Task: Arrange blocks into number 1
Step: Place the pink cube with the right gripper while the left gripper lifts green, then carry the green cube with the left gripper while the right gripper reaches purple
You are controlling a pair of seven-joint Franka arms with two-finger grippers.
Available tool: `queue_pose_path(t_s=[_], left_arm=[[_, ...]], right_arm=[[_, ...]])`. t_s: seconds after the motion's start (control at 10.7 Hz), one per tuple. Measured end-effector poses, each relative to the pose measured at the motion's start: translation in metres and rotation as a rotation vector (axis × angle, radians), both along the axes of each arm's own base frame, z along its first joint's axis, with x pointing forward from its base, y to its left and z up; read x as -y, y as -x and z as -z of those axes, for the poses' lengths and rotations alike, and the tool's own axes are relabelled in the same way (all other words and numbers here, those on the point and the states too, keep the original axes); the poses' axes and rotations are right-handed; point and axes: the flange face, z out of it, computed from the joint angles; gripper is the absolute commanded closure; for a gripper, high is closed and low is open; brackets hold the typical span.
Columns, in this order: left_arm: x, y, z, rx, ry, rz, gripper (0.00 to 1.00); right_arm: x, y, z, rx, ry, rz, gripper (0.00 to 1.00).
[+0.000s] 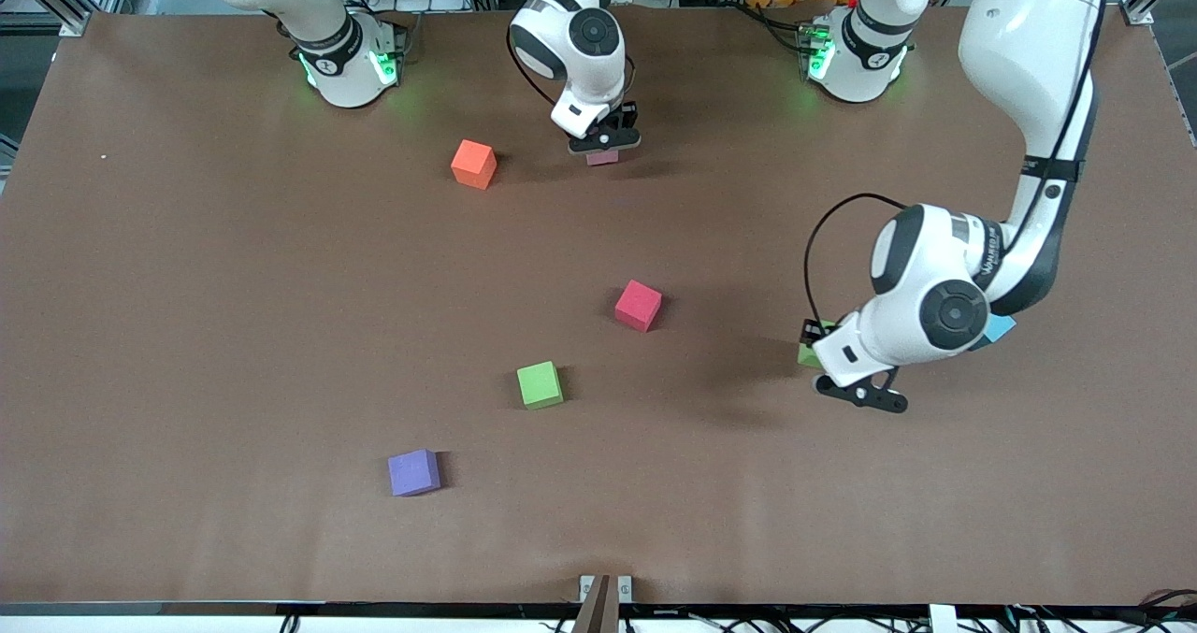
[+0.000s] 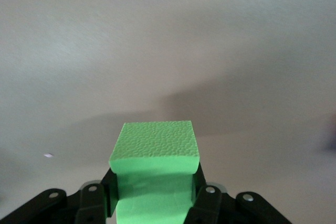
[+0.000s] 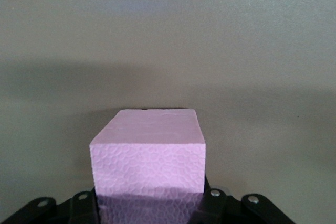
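Observation:
My right gripper [image 1: 603, 150] is shut on a light pink block [image 1: 603, 157] low over the table near the robots' bases; in the right wrist view the pink block [image 3: 148, 156] fills the space between the jaws of that gripper [image 3: 149, 205]. My left gripper [image 1: 814, 348] is shut on a green block [image 1: 808, 353] toward the left arm's end; the left wrist view shows this green block [image 2: 155, 153] pinched in the gripper [image 2: 154, 198], clear of the table. A sky-blue block [image 1: 998, 329] peeks out from under the left arm. A second green block [image 1: 540, 384] and a purple block [image 1: 413, 472] lie loose on the table.
An orange block [image 1: 473, 164] lies beside the right gripper, toward the right arm's end. A red block [image 1: 639, 305] sits mid-table, farther from the front camera than the loose green one. The brown table [image 1: 187, 334] is bare toward the right arm's end.

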Motion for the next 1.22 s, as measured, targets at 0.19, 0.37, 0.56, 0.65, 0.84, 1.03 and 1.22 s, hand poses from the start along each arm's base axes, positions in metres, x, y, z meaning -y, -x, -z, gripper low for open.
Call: queue_pose_path(t_s=[0.19,0.37,0.56,0.65,0.84,1.03,1.22], left_arm=[[0.012,0.017,0.006,-0.030,-0.011,-0.017,1.00],[0.010,0.024,0.015,-0.057,-0.020,-0.016,1.00],[0.022,0.032,0.016,-0.082,-0.020,-0.024,1.00],[0.039,0.040,0.013,-0.099,-0.016,-0.071,1.00],[0.081,0.059,0.005,-0.132,0.006,-0.184,1.00],[0.122,0.081,0.000,-0.167,0.011,-0.268,1.00],[0.151,0.099,-0.004,-0.184,0.001,-0.313,1.00]], right_arm=[[-0.001,-0.001,-0.002,0.003,0.003,0.049,0.00],[-0.004,-0.011,-0.013,0.018,-0.020,0.074,0.00],[0.013,-0.066,-0.038,0.038,-0.062,0.111,0.00],[0.034,-0.111,-0.051,0.033,-0.068,0.122,0.00],[0.089,-0.207,-0.080,0.032,-0.096,0.141,0.00],[0.156,-0.289,-0.105,0.050,-0.136,0.119,0.00],[0.201,-0.344,-0.109,0.055,-0.155,0.068,0.00]])
